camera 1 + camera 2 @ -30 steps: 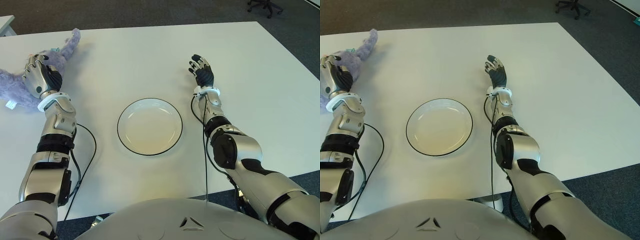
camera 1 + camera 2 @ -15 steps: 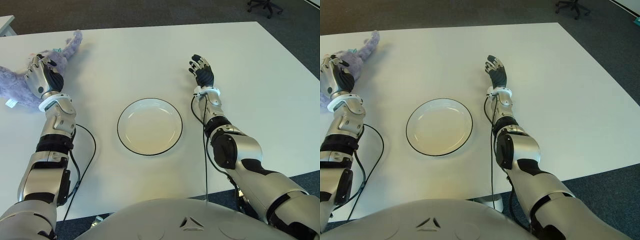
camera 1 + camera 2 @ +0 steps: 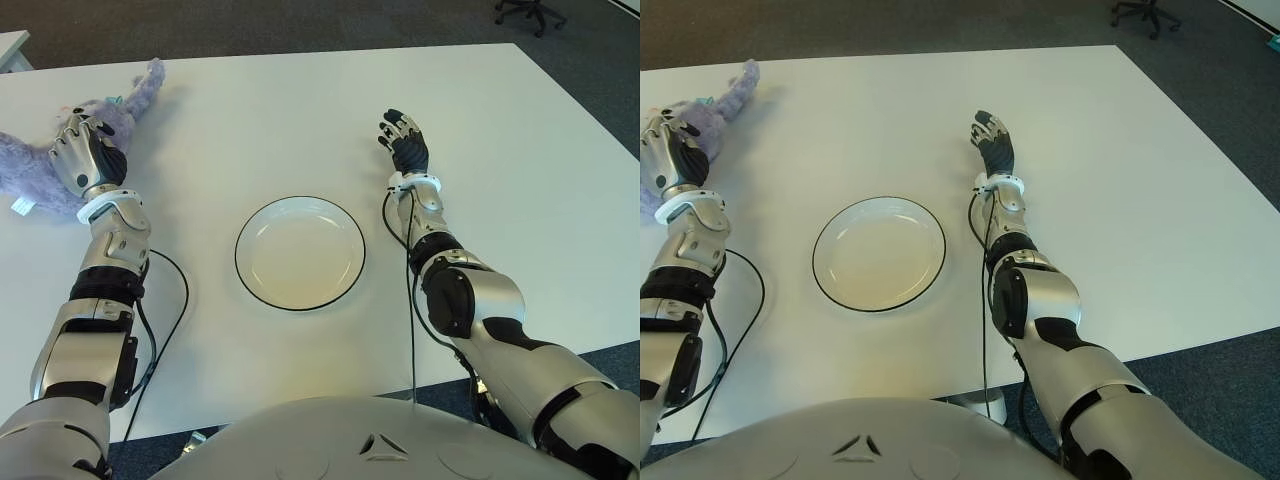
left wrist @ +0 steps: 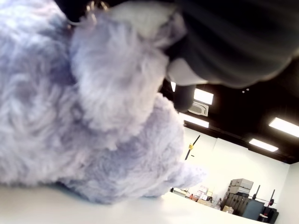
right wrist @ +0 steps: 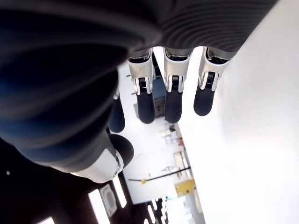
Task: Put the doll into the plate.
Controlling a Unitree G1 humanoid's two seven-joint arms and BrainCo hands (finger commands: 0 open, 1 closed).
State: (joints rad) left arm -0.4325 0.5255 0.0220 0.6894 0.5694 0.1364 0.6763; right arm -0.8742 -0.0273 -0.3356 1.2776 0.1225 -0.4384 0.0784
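Observation:
A fluffy purple doll (image 3: 28, 170) lies at the far left of the white table (image 3: 250, 130), one limb (image 3: 147, 82) reaching toward the back. My left hand (image 3: 85, 150) is on top of it with the fingers curled into the plush; the left wrist view is filled with the doll (image 4: 93, 116) pressed against the palm. The white plate (image 3: 300, 252) with a dark rim sits mid-table with nothing in it. Beside the plate on the right and farther back, my right hand (image 3: 403, 140) is open, its fingers (image 5: 173, 93) held straight and holding nothing.
Black cables (image 3: 172, 300) trail along both forearms onto the table. A white tag (image 3: 20, 207) sticks out of the doll near the left edge. An office chair (image 3: 530, 12) stands on the carpet beyond the far right corner.
My left hand has shifted slightly on the doll and its fingers have curled tighter into the plush. The plate and the right hand have not moved.

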